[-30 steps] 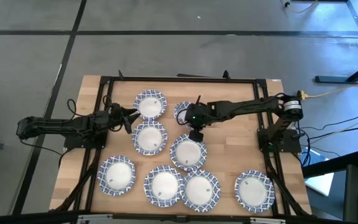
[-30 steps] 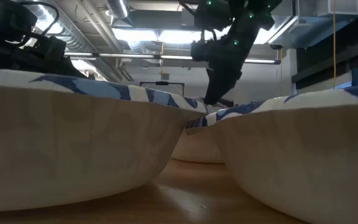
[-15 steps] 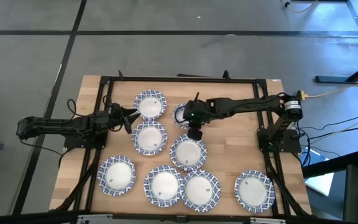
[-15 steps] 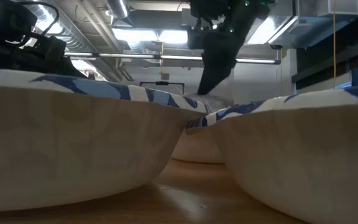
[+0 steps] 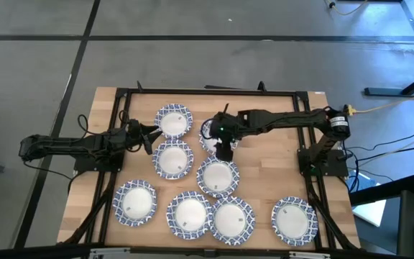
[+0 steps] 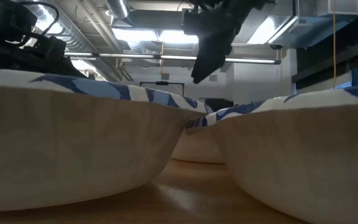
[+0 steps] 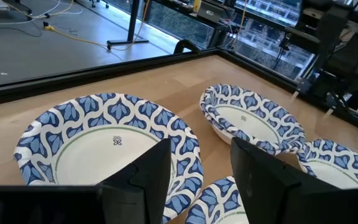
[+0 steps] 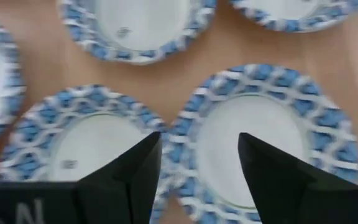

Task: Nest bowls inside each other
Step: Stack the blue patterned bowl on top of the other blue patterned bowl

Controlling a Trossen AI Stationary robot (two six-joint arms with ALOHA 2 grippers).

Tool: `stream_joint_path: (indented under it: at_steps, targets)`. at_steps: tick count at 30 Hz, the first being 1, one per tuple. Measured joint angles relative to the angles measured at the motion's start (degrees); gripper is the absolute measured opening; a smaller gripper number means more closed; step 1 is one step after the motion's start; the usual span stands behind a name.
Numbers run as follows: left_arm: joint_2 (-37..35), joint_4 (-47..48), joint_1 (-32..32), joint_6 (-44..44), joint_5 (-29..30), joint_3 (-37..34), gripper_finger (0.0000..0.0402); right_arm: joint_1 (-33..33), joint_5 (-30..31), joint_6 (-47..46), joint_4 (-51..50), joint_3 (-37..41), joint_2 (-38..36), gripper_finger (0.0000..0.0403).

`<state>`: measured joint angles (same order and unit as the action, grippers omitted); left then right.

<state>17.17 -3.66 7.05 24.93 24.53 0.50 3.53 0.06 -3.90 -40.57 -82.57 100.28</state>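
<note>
Several blue-and-white rimmed bowls sit upright on the wooden table: one far left [image 5: 174, 120], one below it [image 5: 172, 160], a middle one [image 5: 218, 176], a row along the near edge [image 5: 190, 214], and one [image 5: 208, 130] partly under my right arm. In the left wrist view that one [image 7: 253, 118] shows a doubled rim. My right gripper [image 5: 223, 149] hangs open above the bowls [image 8: 272, 137], fingers pointing down, touching nothing. My left gripper [image 5: 152, 135] rests open, low at the left, beside the far left bowl [image 7: 114, 143].
A black frame [image 5: 207, 92] runs around the table's working area. One bowl [image 5: 293, 219] sits apart at the near right corner. Bare wood [image 5: 272, 165] lies to the right of the middle bowl. Two bowls [image 6: 73, 143] stand close in front of the low camera.
My right gripper has opened at the far rim of the middle bowl and risen. The middle bowl stays flat on the table.
</note>
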Motion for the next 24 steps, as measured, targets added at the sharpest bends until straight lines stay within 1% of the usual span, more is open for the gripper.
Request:
stream_joint_path:
  at_steps: [4,8,15,18,24]
  targets:
    - [0.01,0.0,0.0,0.0,0.0,0.02,0.016,-2.41,-1.69,-0.48,-5.52,0.01,-0.02,0.021]
    - [0.01,0.0,-0.01,0.0,0.0,0.02,0.016,-3.42,-1.68,-4.25,-8.59,1.27,0.25,0.021]
    - [0.02,0.0,0.0,-0.02,0.0,0.0,0.016,-3.51,-1.77,-10.93,-7.36,7.85,0.3,0.0212]
    - [0.02,0.0,-0.01,-0.02,0.0,0.02,0.016,-4.36,-3.04,-14.17,-6.35,10.59,0.3,0.0212]
    - [0.02,0.0,0.0,-0.04,0.0,0.02,0.016,-6.86,-3.32,-20.48,-1.2,13.71,0.3,0.0213]
